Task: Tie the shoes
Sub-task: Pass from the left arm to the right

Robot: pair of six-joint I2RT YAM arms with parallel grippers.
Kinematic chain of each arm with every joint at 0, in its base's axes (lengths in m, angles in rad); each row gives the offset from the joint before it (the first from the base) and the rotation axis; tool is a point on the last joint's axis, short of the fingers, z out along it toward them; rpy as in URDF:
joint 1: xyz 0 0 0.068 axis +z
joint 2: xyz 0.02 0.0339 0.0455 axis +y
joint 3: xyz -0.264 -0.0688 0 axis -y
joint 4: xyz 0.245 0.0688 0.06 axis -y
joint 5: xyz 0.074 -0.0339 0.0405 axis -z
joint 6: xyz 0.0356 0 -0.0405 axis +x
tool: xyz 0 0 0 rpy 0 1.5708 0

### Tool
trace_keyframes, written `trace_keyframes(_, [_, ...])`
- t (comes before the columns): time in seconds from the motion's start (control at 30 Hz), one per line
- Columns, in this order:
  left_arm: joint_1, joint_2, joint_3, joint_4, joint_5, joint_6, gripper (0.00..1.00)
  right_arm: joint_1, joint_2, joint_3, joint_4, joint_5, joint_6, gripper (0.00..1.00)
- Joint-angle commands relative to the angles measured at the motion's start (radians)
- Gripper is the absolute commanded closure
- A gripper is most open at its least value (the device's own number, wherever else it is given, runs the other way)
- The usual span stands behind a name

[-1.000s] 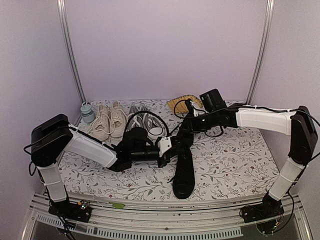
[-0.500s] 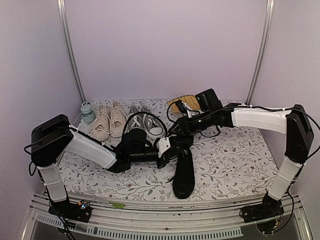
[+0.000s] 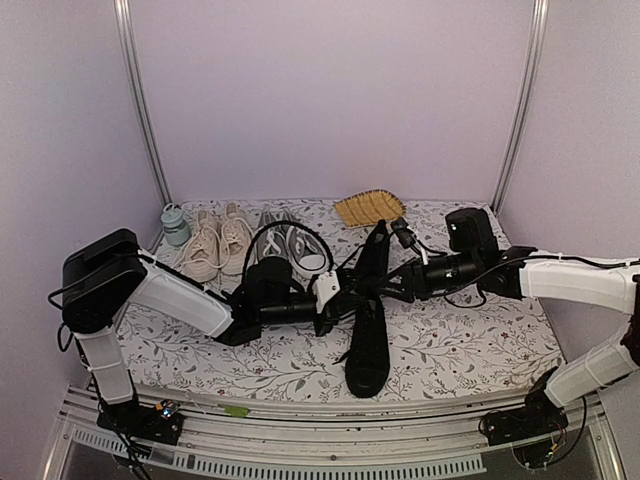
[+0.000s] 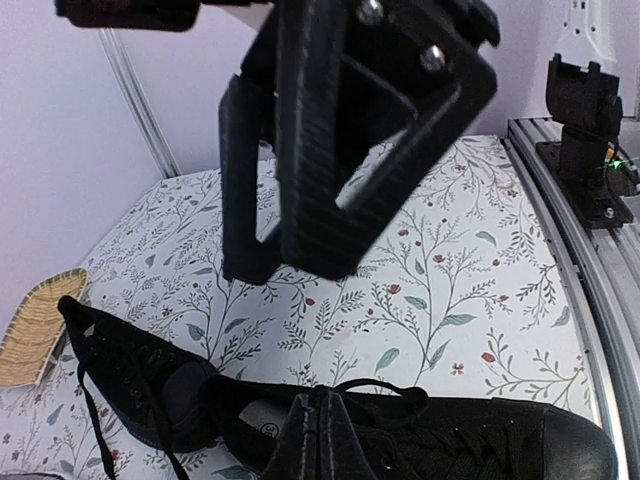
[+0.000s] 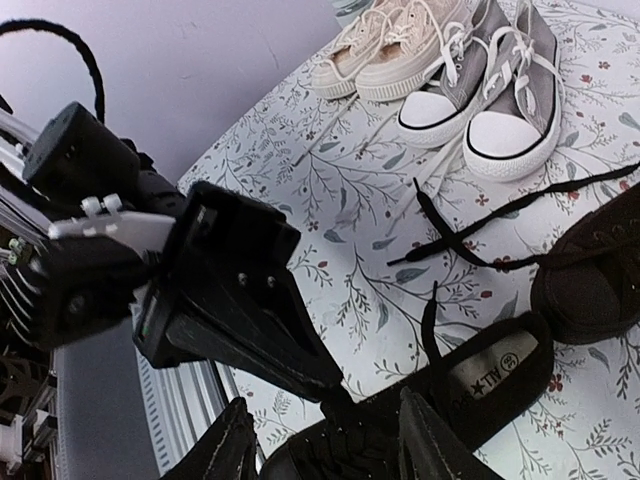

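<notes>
Two black shoes lie mid-table. The near shoe (image 3: pixel 367 345) points its toe toward the arms, and the far shoe (image 3: pixel 375 250) lies behind it. My left gripper (image 3: pixel 343 298) is shut on a black lace at the near shoe's (image 4: pixel 470 440) lacing, with its tip (image 5: pixel 345 385) held above the laces. My right gripper (image 3: pixel 386 287) faces it from the right, open, with its fingers (image 5: pixel 425 440) above the near shoe (image 5: pixel 480 385) and nothing between them. A loose lace (image 5: pixel 500 215) trails from the far shoe (image 5: pixel 590 280) across the cloth.
Beige sneakers (image 3: pixel 220 245) and grey sneakers with white toes (image 3: pixel 290 240) stand at the back left beside a small pale bottle (image 3: pixel 175 225). A woven basket (image 3: pixel 368 208) lies at the back centre. A metal rail (image 3: pixel 330 420) runs along the near edge.
My right gripper has opened, left the back of the table and moved to the near black shoe, opposite the left gripper. The left gripper has held its place, shut.
</notes>
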Motion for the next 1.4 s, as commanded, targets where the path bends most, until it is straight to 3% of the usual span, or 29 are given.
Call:
trace_keyframes(0.0, [0.004,0.012,0.02,0.031,-0.004,-0.023,1.0,0.032,-0.029,-0.153,0.263,0.068,-0.049,0.49])
trace_keyframes(0.23, [0.004,0.012,0.024,0.015,-0.005,-0.031,1.0,0.136,0.014,-0.227,0.416,0.232,-0.175,0.53])
trace_keyframes(0.63, [0.004,0.024,0.04,0.011,-0.002,-0.035,1.0,0.15,0.099,-0.206,0.414,0.247,-0.185,0.69])
trace_keyframes(0.87, [0.005,0.032,0.054,-0.003,0.013,-0.035,1.0,0.155,0.111,-0.191,0.409,0.262,-0.183,0.98])
trace_keyframes(1.0, [0.009,0.009,0.046,-0.025,0.025,-0.05,1.0,0.155,0.085,-0.2,0.368,0.3,-0.189,1.0])
trace_keyframes(1.03, [0.012,0.0,0.047,-0.044,0.038,-0.049,0.98,0.155,0.078,-0.203,0.36,0.308,-0.192,1.0])
trace_keyframes(1.1, [0.02,-0.027,0.056,-0.11,0.071,-0.039,0.57,0.155,0.068,-0.212,0.346,0.321,-0.193,1.0])
trace_keyframes(1.13, [0.028,-0.045,0.062,-0.152,0.087,-0.031,0.43,0.155,0.066,-0.214,0.339,0.324,-0.193,1.0])
trace_keyframes(1.17, [0.04,-0.066,0.066,-0.197,0.101,-0.024,0.36,0.155,0.063,-0.213,0.334,0.325,-0.193,1.0])
trace_keyframes(1.23, [0.073,-0.108,0.066,-0.293,0.146,-0.015,0.3,0.155,0.062,-0.215,0.324,0.33,-0.193,1.0])
trace_keyframes(1.37, [0.145,-0.127,0.088,-0.5,0.24,0.069,0.32,0.154,0.066,-0.213,0.323,0.329,-0.197,1.0])
